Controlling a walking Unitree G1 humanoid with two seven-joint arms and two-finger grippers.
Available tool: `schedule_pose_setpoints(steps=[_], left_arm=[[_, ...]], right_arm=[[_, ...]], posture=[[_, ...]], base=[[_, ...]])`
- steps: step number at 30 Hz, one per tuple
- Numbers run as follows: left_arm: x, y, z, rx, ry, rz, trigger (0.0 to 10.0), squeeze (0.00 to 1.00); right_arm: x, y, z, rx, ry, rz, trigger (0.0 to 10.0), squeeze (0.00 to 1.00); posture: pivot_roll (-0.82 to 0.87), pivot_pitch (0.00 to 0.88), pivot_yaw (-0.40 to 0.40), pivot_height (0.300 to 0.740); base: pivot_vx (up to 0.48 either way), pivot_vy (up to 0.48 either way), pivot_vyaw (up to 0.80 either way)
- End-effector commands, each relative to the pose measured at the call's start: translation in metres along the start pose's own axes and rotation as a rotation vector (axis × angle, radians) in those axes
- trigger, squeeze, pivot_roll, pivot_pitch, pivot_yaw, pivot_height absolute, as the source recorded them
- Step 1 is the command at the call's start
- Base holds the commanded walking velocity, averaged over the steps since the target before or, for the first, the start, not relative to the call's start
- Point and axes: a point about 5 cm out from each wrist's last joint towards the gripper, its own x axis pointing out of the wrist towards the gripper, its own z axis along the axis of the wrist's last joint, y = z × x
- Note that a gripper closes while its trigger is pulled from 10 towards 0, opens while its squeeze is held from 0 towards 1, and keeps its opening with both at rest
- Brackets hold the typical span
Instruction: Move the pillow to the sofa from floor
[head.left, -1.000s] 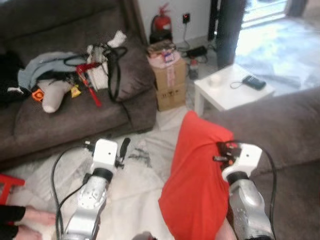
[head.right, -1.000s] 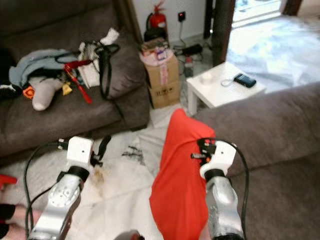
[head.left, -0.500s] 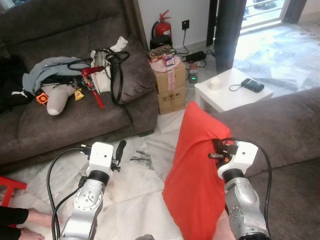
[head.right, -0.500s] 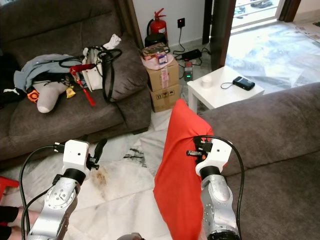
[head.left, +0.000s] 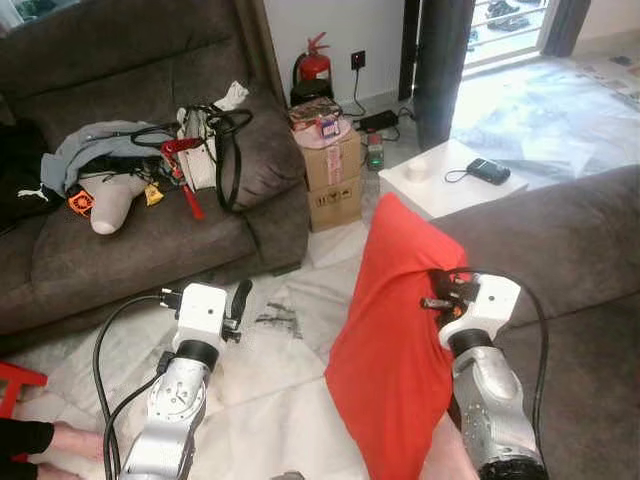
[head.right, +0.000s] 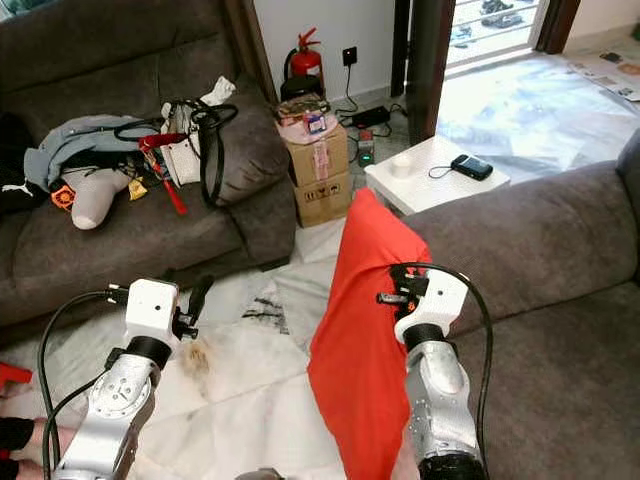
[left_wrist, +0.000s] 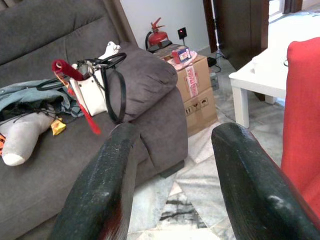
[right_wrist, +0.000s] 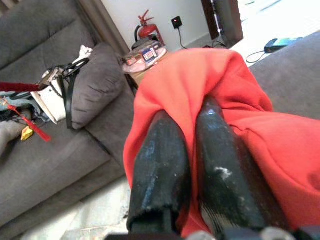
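my right pincer (head.left: 432, 300) stays clenched on the red pillow (head.left: 395, 340), lifted off the floor, the grey sofa (head.left: 560, 240) now closer at three o'clock; my left pincer (head.left: 240, 298) hangs released, empty

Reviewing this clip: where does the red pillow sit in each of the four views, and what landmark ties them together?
Left eye view: red pillow right of centre, against the right gripper.
Right eye view: pillow at centre, beside the grey sofa.
Left wrist view: pillow at the right edge.
Right wrist view: pillow pinched between the fingers.
Shared landmark: the fire extinguisher.
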Motion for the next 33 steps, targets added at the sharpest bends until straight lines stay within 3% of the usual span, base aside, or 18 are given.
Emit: schedule_pose_setpoints(steps=[1,5,28,33], left_arm=[[-0.0019,0.0033,-0.0031,0.005,0.008,0.01,10.0,0.0],[-0.0019,0.0027,-0.0034,0.007,0.009,0.008,10.0,0.0],[-0.0019,0.0003,-0.0073,-0.012,0.023,0.033,10.0,0.0],[-0.0016,-0.0001,-0.0077,-0.016,0.024,0.036,10.0,0.0]], right_arm=[[0.0098,0.0116,0.0282,-0.012,-0.15,0.047,10.0,0.0],[0.0097,0.0112,0.0282,-0.014,-0.148,0.045,10.0,0.0],[0.0107,0.0065,0.0303,-0.026,-0.15,0.044,10.0,0.0],[0.0109,0.0056,0.0307,-0.028,-0.151,0.042,10.0,0.0]], posture=[[-0.03,0.047,0.132,0.74],[-0.03,0.047,0.132,0.74],[-0.05,0.046,0.114,0.74],[-0.05,0.046,0.113,0.74]], base=[[-0.3,0.0,0.0],[-0.298,0.0,0.0],[0.0,0.0,0.0],[0.0,0.314,0.0]])
